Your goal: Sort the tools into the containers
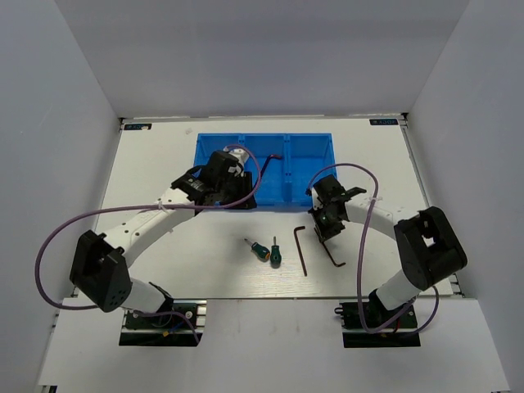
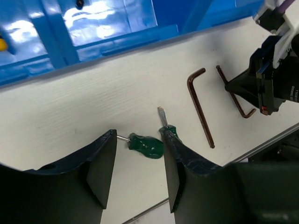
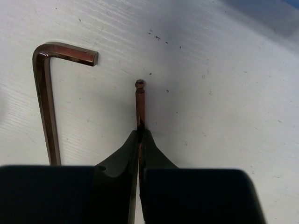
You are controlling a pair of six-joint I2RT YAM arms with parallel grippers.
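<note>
The blue bin (image 1: 304, 151) stands at the back middle, and its front wall (image 2: 117, 39) shows in the left wrist view. My left gripper (image 1: 225, 187) hangs at the bin's front edge, open and empty (image 2: 139, 158). Two green-handled screwdrivers (image 1: 259, 250) (image 1: 276, 253) lie on the table; one (image 2: 147, 145) shows between my left fingers far below. My right gripper (image 1: 327, 219) is shut on the long arm of a dark hex key (image 3: 139, 102) at the table surface. A second hex key (image 1: 301, 250) (image 3: 44, 93) lies just left of it. A third hex key (image 1: 274, 157) lies in the middle compartment. The pliers are hidden except for a yellow bit (image 2: 2, 44).
White walls enclose the table on three sides. The table's front edge (image 1: 270, 298) runs just below the screwdrivers and hex keys. Purple cables loop from both arms.
</note>
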